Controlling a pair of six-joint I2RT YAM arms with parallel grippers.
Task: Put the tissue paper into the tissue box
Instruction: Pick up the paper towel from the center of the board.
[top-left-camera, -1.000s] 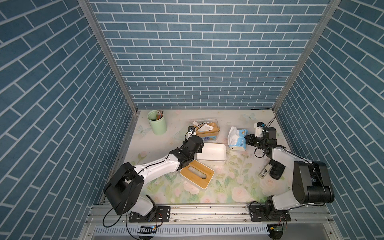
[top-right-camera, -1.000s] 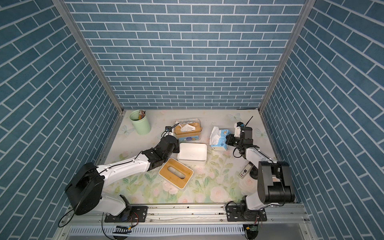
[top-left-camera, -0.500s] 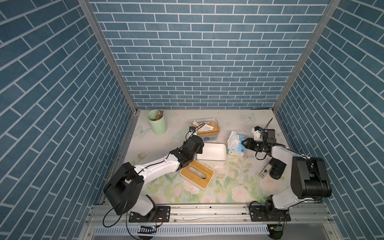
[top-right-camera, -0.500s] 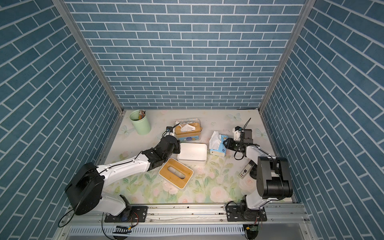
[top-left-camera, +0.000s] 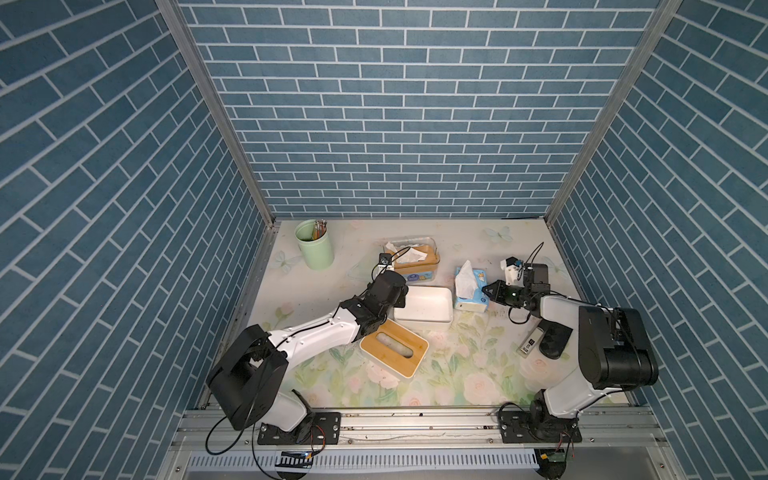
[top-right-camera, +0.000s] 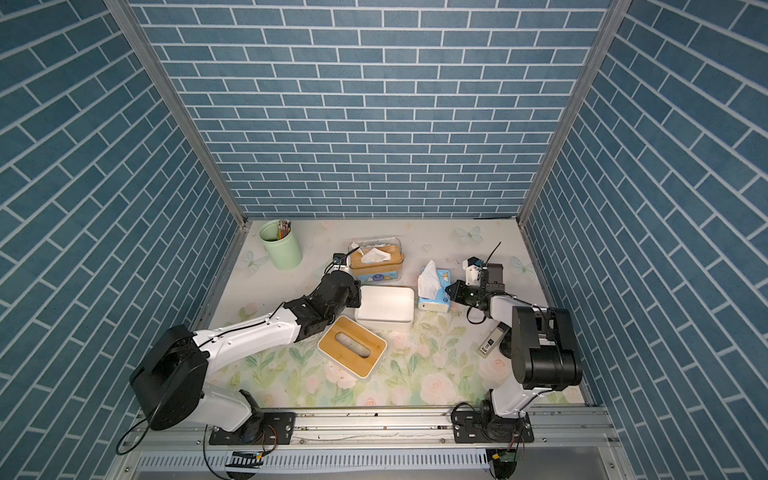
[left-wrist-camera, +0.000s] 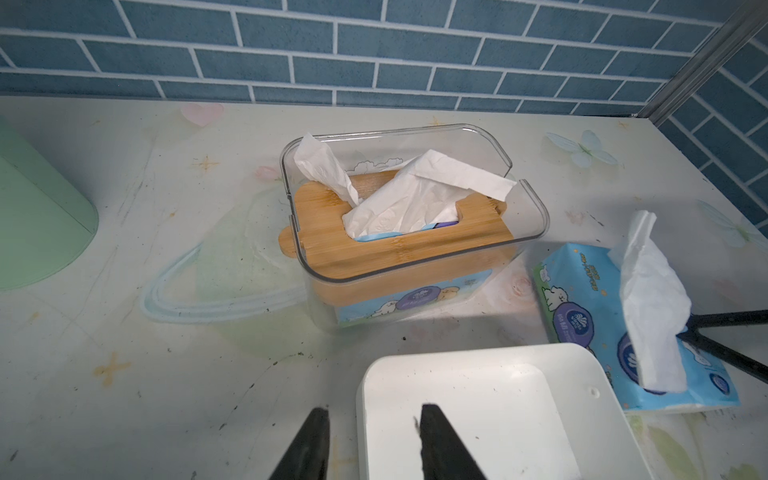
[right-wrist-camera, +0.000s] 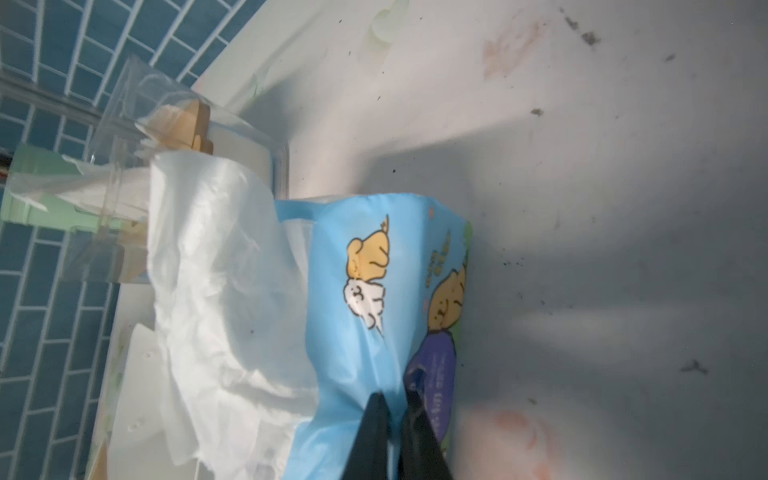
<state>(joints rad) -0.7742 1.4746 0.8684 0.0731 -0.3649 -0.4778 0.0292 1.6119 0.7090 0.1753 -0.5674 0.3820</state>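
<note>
both top views: blue tissue pack (top-left-camera: 471, 293) lying just beside open white box (top-left-camera: 424, 309), not in it | left wrist: left gripper (left-wrist-camera: 374, 415) spread, one finger each side of box wall | right wrist: right gripper (right-wrist-camera: 395, 399) pressed together, pinching pack wrapper

The tissue pack (left-wrist-camera: 582, 316) is wrapped in glossy, crinkled plastic film, and the tissue paper (left-wrist-camera: 652, 299) is seen to be soft and creased. The white box (left-wrist-camera: 457, 415) is moulded in smooth matt plastic, and the slotted lid (top-left-camera: 411, 340) is faced in pale, fine-grained wood. The worktop (left-wrist-camera: 166, 374) is covered by a smooth, scuffed printed sheet.
</note>
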